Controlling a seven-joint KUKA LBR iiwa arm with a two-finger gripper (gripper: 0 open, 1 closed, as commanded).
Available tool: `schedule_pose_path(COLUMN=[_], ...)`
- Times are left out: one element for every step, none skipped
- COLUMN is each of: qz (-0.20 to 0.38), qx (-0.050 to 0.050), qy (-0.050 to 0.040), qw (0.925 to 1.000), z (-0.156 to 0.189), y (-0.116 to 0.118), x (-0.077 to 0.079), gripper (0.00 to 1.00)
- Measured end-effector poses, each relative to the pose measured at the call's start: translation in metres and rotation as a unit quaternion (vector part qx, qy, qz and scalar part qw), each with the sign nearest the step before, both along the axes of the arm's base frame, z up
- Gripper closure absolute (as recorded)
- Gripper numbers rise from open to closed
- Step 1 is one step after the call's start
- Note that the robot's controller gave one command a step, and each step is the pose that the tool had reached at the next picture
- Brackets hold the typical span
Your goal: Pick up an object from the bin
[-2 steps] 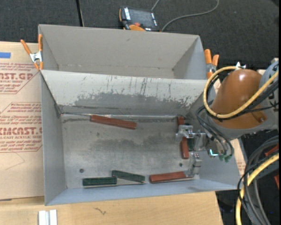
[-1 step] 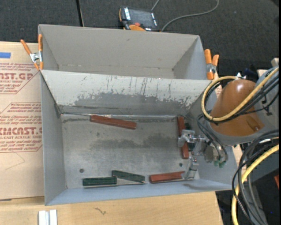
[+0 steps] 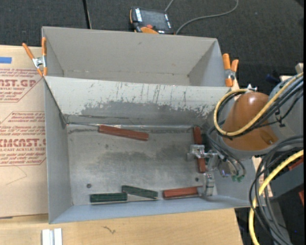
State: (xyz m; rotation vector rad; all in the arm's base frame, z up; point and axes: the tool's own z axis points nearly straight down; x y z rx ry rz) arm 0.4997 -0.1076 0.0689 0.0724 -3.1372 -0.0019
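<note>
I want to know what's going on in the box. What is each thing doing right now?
Gripper: low by the right wall, fingers open.
Back red-brown stick: lying flat, untouched.
Front red-brown stick: lying flat.
Right-wall red-brown stick: partly hidden by the gripper.
Left green stick: lying flat.
Right green stick: lying flat, slanted.

Soft, even light fills the bin (image 3: 132, 55), casting faint shadows.

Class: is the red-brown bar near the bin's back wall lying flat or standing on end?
Lying flat: the red-brown bar stretches its full length along the bin floor.
</note>
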Motion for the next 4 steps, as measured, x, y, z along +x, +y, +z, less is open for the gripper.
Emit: schedule_pose_path(qz=[0.086, -0.014, -0.169, -0.115], qx=[0.000, -0.002, -0.001, 0.001], qy=[-0.0026, -0.0055, -0.0031, -0.0070], qw=[0.9963, 0.9999, 0.9856, 0.9934], z=[0.002, 0.046, 0.001, 0.062], y=[0.022, -0.026, -0.028, 0.047], x=[0.022, 0.069, -0.001, 0.078], gripper=[0.00, 0.00, 0.00, 0.00])
